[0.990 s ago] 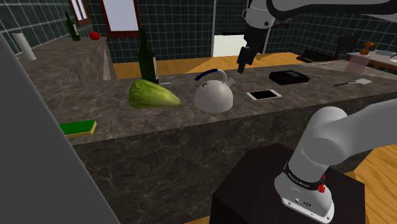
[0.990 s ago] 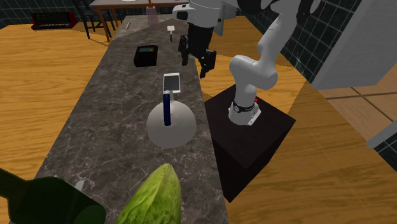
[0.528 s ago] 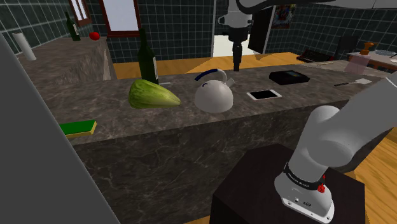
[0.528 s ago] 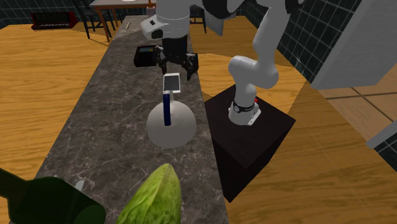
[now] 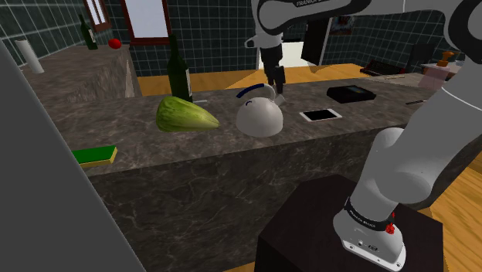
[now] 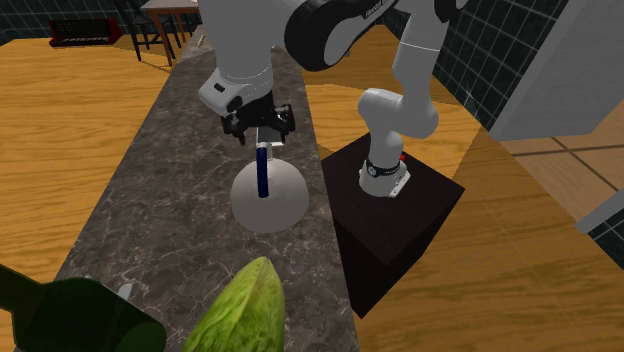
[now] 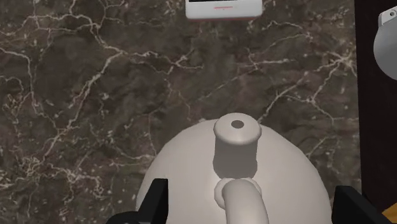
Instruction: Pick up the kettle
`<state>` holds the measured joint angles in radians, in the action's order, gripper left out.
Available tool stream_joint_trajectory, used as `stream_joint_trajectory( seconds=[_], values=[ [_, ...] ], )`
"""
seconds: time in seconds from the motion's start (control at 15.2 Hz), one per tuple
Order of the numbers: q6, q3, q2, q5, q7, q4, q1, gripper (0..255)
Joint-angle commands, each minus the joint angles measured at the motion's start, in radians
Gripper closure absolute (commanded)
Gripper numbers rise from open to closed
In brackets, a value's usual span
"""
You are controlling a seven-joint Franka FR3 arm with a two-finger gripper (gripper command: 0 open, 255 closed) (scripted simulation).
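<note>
Gripper [image 7: 251,191] spread wide over kettle [image 7: 235,172], at its far end towards the phone [image 7: 224,7]; seemingly off the handle's [image 6: 261,172] centre. Closing here risks sliding off the dome.

We're in a home kitchen here: long dark marbled surface [image 5: 154,154], dark tiled walls [image 5: 216,31] behind, wood floor [image 6: 60,130], and a bottle [image 5: 178,73], lettuce [image 5: 184,115], sponge [image 5: 96,155] and kettle [image 5: 259,116] sitting out.
</note>
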<state>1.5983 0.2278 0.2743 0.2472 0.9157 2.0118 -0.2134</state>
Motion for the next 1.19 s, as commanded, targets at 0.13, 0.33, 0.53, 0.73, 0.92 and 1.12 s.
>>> stream_joint_trajectory(
  seconds=[0.13,0.33,0.53,0.73,0.92,1.12],
  values=[
    [0.046,0.003,0.000,0.002,-0.005,0.047,0.001,0],
    [0.044,0.003,0.004,0.003,-0.004,0.050,0.001,255],
    [0.045,0.003,0.004,0.003,-0.005,0.050,0.001,255],
    [0.045,0.003,0.005,0.003,-0.005,0.051,0.001,255],
    [0.033,0.002,0.001,0.002,-0.003,0.034,0.000,255],
    [-0.007,0.000,-0.001,0.000,0.004,-0.007,-0.001,255]
  ],
)
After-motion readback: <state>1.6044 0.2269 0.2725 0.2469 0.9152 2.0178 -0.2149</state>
